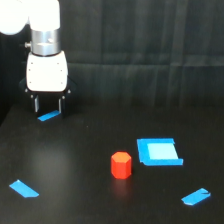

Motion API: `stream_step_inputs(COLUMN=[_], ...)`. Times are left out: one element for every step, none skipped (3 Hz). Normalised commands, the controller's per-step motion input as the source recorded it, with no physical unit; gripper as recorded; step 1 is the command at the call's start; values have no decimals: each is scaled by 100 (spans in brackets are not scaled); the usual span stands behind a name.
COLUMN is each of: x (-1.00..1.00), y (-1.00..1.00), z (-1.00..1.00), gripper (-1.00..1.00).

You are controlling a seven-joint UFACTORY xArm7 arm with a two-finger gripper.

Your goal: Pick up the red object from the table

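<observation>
Nearest the camera on the table [75, 200], two blue strips: one at the exterior view's left [23, 188], one at the exterior view's right [195, 197], both lying flat and well apart from the target. Next back, the red object [121, 165] stands upright on its end, roughly mid-table, free on all sides. Blue square piece [159, 151] sits just beside it toward the exterior view's right and slightly further back; small gap between them as far as I can tell, not touching. Farthest back at the exterior view's left, the gripper [48, 106] hangs pointing down, fingers spread with a clear gap and nothing between them, low over a third blue strip [49, 116]; can't tell whether the tips touch it. Step in hand looks like the start: approach not begun, block untouched, arm well apart from it. Next move calls for a traverse across to above the block, then a straight descent with the fingers straddling it. Path over the table looks unobstructed. Main risk is the blue square: a finger coming down on that side could clip or shove it, so closing along the other axis seems safer.
</observation>
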Motion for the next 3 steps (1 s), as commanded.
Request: stream_step_inputs(x=[3,45,76], y=[-2,-30,-48], z=[-5,-26,-17], gripper=[87,89,96])
